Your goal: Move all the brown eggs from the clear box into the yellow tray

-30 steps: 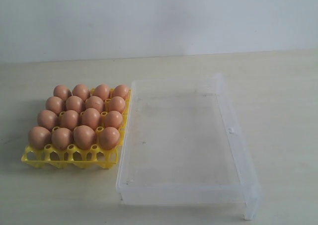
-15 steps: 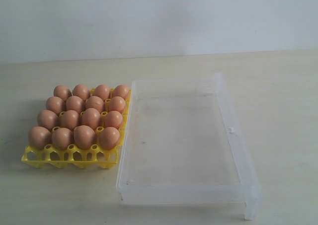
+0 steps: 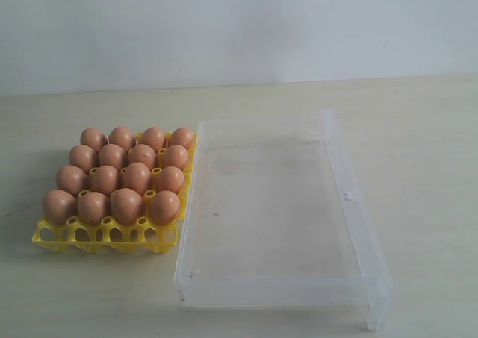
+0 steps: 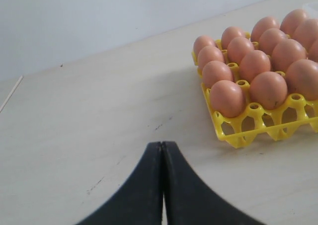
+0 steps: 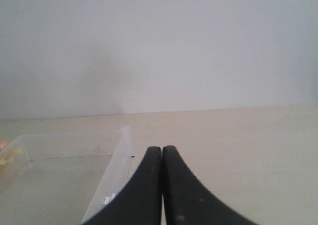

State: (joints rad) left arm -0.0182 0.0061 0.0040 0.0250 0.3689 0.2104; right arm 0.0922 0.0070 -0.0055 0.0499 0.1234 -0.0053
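Shows a pale table (image 3: pixel 426 129) carrying everything. Has the clear box (image 3: pixel 278 292) on the right side, with no egg in it and 1 long wall just beside the yellow tray (image 3: pixel 104 235), perhaps touching. Counts 16 brown eggs (image 3: pixel 137 178) seated in the tray's cups, 4 rows of 4, so reads as a finished task. Expect each egg to be light, rigid, smooth and brittle, apt to slip from hard jaws and to crack under a firm squeeze. Best taken from above across the widest belly, gently, clear of the pegs. Finds the left gripper (image 4: pixel 162 146) pressed closed on nothing, above bare table near the tray. Finds the right gripper (image 5: pixel 162 149) likewise closed and empty, near a wall of the box.
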